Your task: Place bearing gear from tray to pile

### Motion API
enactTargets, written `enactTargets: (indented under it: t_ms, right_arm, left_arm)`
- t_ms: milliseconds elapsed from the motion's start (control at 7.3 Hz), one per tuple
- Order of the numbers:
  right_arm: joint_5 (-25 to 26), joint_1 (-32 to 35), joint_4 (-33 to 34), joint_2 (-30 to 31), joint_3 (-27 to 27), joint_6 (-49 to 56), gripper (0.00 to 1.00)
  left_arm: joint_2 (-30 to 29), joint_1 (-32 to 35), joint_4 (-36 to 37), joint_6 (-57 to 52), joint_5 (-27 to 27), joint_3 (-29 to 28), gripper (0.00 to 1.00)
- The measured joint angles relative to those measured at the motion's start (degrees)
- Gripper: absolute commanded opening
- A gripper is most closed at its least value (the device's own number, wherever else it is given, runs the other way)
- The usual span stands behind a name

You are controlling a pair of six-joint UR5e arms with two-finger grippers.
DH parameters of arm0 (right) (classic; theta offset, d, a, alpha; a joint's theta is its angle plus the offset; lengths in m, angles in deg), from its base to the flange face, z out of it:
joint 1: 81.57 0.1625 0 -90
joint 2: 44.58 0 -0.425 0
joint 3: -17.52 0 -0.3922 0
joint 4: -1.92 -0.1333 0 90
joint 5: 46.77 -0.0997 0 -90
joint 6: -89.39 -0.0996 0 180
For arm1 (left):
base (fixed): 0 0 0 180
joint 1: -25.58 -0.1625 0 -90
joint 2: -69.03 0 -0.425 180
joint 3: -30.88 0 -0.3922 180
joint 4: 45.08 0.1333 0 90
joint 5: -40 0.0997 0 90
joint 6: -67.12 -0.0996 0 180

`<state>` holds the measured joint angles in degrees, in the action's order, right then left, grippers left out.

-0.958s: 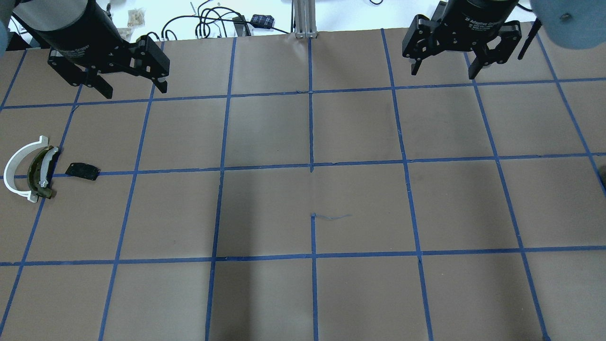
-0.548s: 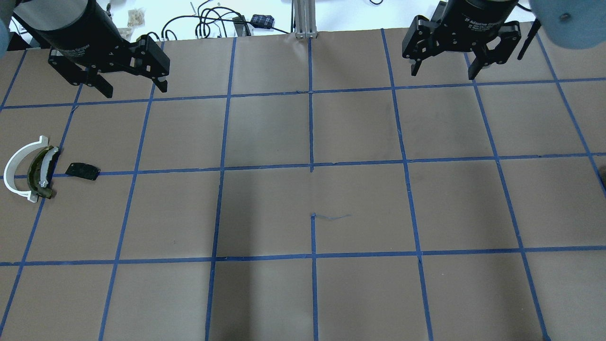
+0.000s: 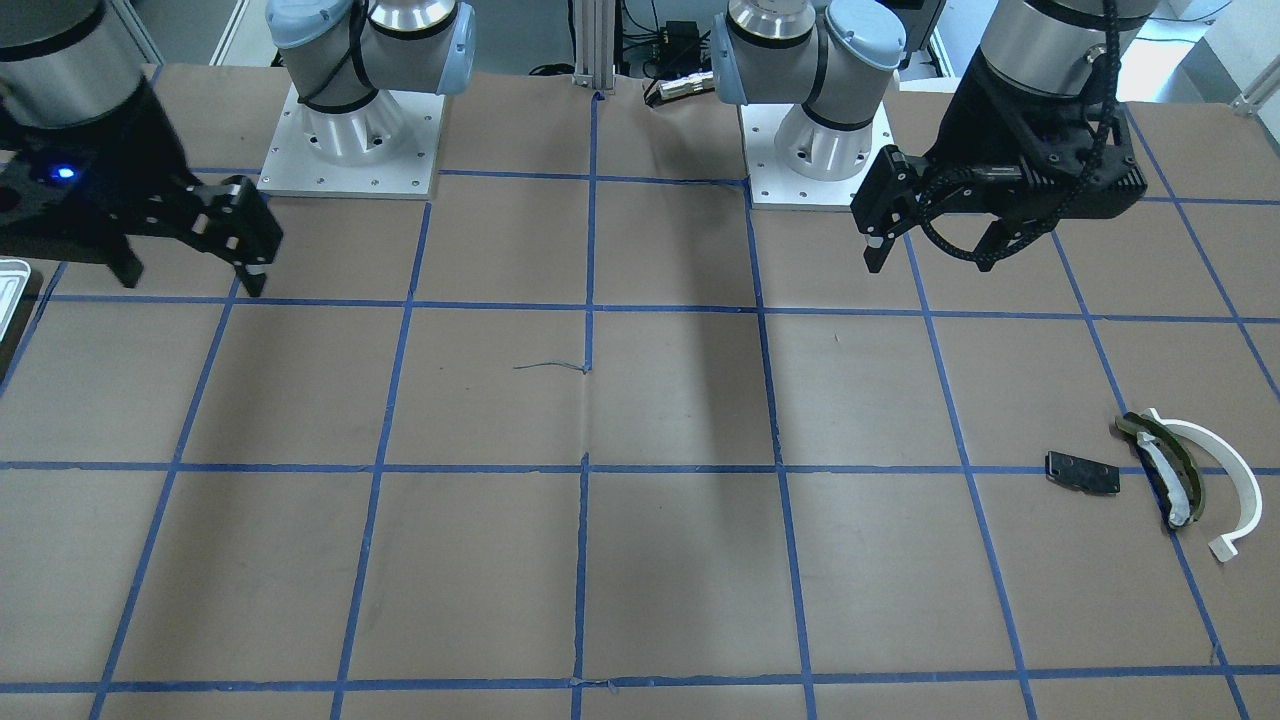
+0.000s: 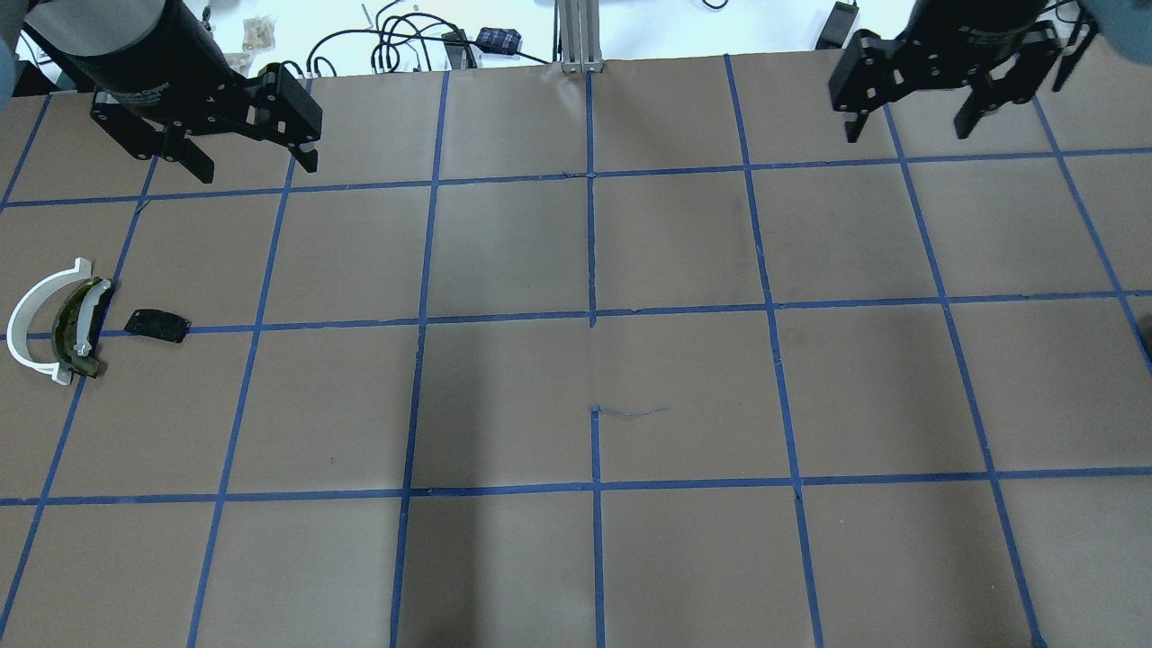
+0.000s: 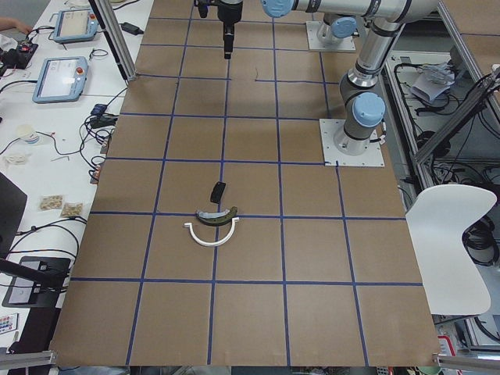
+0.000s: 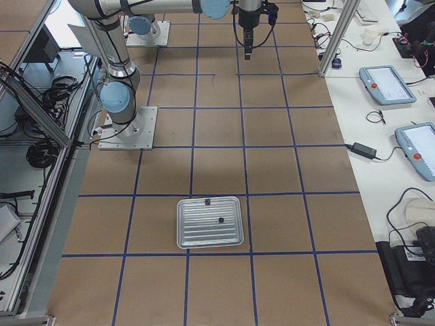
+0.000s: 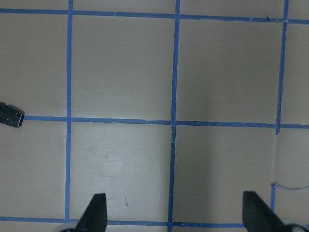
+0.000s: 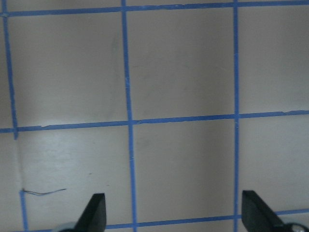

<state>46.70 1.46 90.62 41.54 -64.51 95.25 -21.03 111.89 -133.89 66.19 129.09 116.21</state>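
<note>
The left hand is held released and empty above the surface near the pile; the right hand, likewise released, is held well apart from it.

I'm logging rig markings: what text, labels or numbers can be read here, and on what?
"Adaptive Gripper": faint white print on the left claw housing.
On the right claw: print too blurred to read.
On the teach pendants: screens too small to read.
On the tray and pile: no text visible.
</note>
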Motion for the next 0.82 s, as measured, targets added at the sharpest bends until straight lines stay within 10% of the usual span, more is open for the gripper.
enactTargets:
  t_ms: [821]
  right_arm:
    - [0.49,-39.32,7.16,-9.37,-3.31,53.28,1.0]
  left_arm:
    - [-0.34,0.25,1.78,-0.28,0.54,0.08,1.0]
